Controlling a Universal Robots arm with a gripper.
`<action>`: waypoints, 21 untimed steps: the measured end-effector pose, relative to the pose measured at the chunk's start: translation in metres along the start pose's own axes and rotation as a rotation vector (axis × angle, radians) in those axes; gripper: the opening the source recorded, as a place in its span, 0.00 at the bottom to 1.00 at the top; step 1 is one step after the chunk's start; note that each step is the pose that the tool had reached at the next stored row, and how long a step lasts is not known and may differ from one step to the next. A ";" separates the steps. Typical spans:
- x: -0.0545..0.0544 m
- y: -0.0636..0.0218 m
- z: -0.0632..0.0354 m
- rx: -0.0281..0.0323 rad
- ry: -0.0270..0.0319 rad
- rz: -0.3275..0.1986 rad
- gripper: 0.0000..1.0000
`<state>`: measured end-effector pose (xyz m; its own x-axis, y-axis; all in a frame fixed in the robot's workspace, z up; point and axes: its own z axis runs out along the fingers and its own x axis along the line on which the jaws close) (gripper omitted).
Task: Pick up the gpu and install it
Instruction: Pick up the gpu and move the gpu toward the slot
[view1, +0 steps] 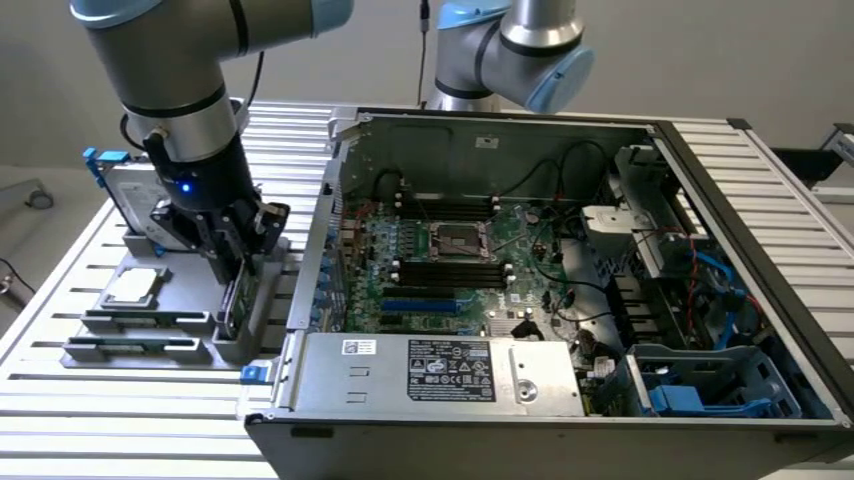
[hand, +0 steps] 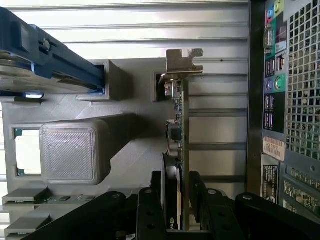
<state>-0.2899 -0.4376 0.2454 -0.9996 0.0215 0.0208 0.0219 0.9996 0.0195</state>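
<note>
On a slatted aluminium table before a pale wall, one open tower computer case lay on its side, with its green motherboard and one silver power supply exposed. Two grey robot arms with pale-blue joint caps were in frame. One arm reached down at the exterior view's left, and the second arm stood behind the case.

Just beside the case, on the exterior view's left, sat one grey printed parts fixture. It carried one hard drive upright in a blue frame, two memory sticks standing on edge in slots, one square silver CPU and the gpu.

The gpu stood on edge in the fixture slot nearest the case. It was a slim card with a glossy black shroud on one face and a green circuit board on the other. Its thin silver end bracket, bent into a tab, was at the end away from the gripper.

The black gripper was low over the card, its jaws spread with one of the fingers on each side. Whether the pads touched the card could not be told.
</note>
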 end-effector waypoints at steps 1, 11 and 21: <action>0.000 0.0000 0.0000 -0.0015 0.0001 0.000 0.36; 0.001 -0.0004 0.0003 -0.0062 0.0014 0.000 0.36; 0.001 -0.0006 0.0003 -0.0062 0.0015 0.000 0.26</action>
<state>-0.2910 -0.4381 0.2451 -0.9995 0.0214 0.0223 0.0220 0.9994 0.0256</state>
